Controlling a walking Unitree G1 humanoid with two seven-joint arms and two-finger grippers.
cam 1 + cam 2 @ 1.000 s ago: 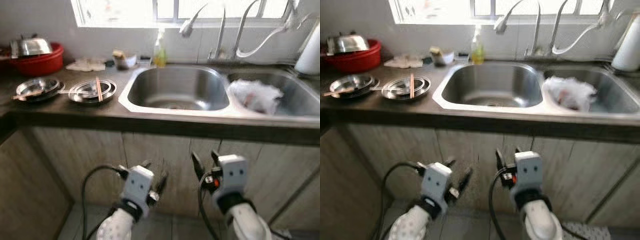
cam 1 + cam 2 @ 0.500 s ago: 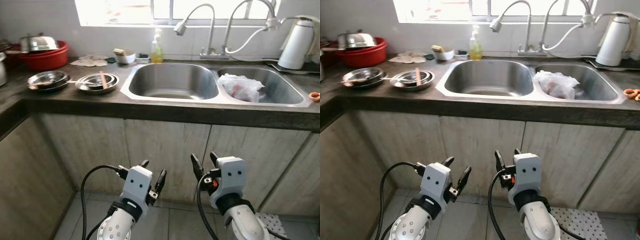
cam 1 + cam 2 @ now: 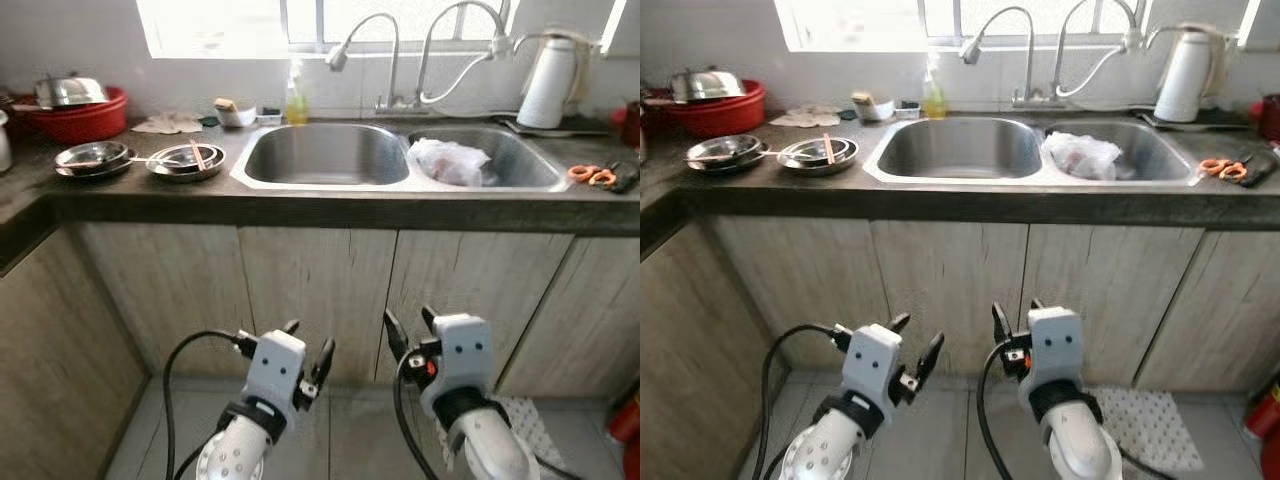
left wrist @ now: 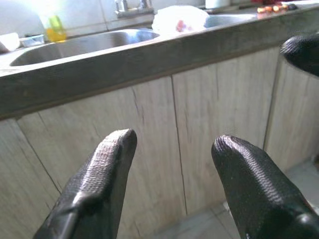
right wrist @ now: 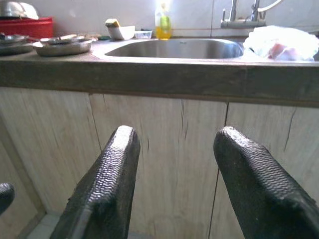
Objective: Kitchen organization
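Head and wrists toward sink [image 3: 325,155]

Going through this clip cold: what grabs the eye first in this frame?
The double steel sink under the bright window stands out first, with a crumpled white plastic bag in its right basin. To its left on the dark counter sit stacked metal dishes with chopsticks across them, and a red basin behind. Low in front of the cabinets, the left gripper and right gripper hover open, holding nothing.
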